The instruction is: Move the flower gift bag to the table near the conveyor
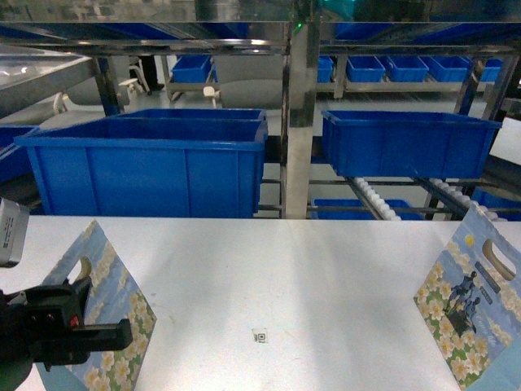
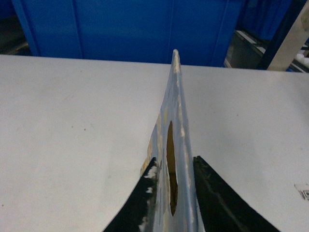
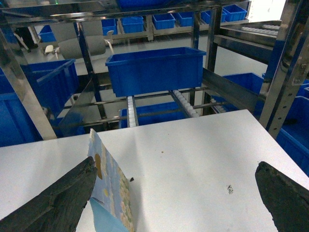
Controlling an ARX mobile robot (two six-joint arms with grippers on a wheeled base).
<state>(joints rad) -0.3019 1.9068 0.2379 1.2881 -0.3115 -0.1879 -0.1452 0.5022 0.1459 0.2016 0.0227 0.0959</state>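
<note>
The conveyor (image 1: 383, 199), a steel rack with roller lanes and blue bins (image 1: 146, 163), stood along the far edge of the table (image 1: 309, 277). Two flowered bags stood on that table: the left bag (image 1: 106, 309) at the near left, well left of the code sticker (image 1: 260, 335), and a second bag (image 1: 472, 301) at the near right edge. The left bag's thin top edge ran straight away from the left gripper (image 2: 174, 193) toward the conveyor, so its long axis lay in line with the arm. That gripper was opening around the bag's top beside the handle cutout (image 2: 170, 164), one finger on each face. The right gripper (image 3: 176, 193) was spread wide and held nothing, the second bag just beside its left finger. No brand or legible writing showed; the sticker's pattern was too small to read.
</note>
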